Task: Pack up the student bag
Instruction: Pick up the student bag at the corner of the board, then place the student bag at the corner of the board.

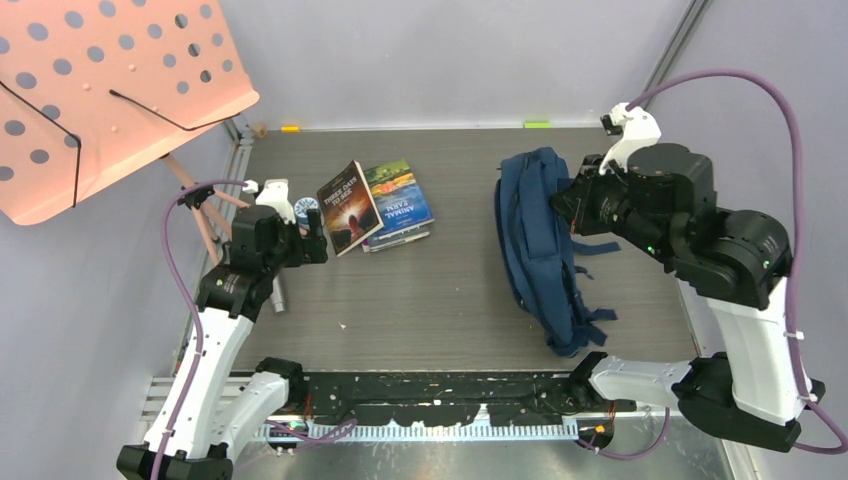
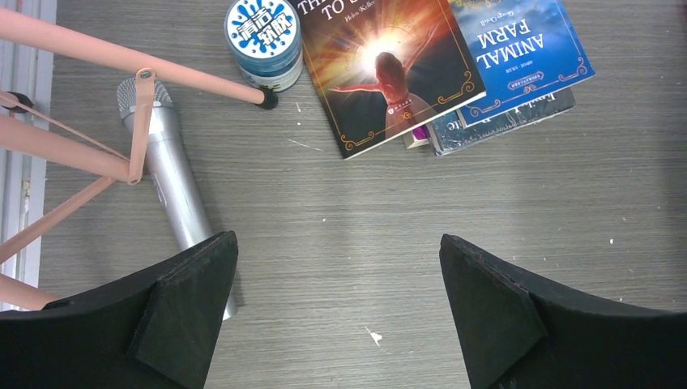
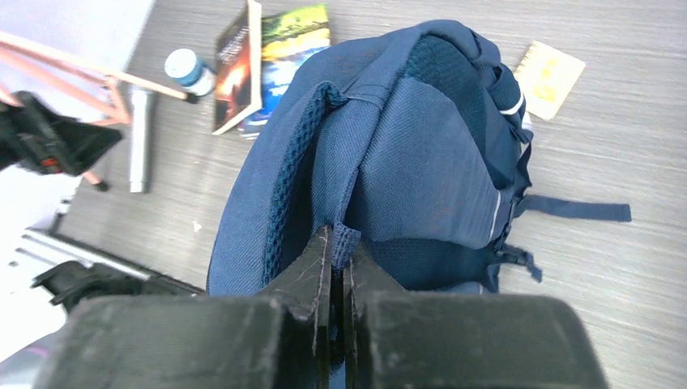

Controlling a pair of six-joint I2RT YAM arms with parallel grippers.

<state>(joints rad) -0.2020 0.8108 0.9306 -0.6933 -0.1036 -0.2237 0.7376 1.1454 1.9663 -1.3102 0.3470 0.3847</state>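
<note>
Early stage. Right gripper (image 3: 339,237) clamped on student bag (image 1: 538,235) fabric, right of frame. Left gripper (image 2: 336,267) jaws wide apart, empty. Books (image 1: 378,203), microphone (image 2: 174,190) and jar (image 2: 263,34) lie unpacked, left of centre.

Light is bright, even and diffuse in all three views, falling from above. Shadows are faint and soft, the darkest being a thin one beside the bag (image 1: 540,250) in the top view. The table (image 2: 364,243) grain is crisp in the left wrist view, with a pale sheen along the microphone (image 2: 174,186). In the right wrist view the near fingers (image 3: 304,275) blur, and the lower left corner washes out to white.
</note>
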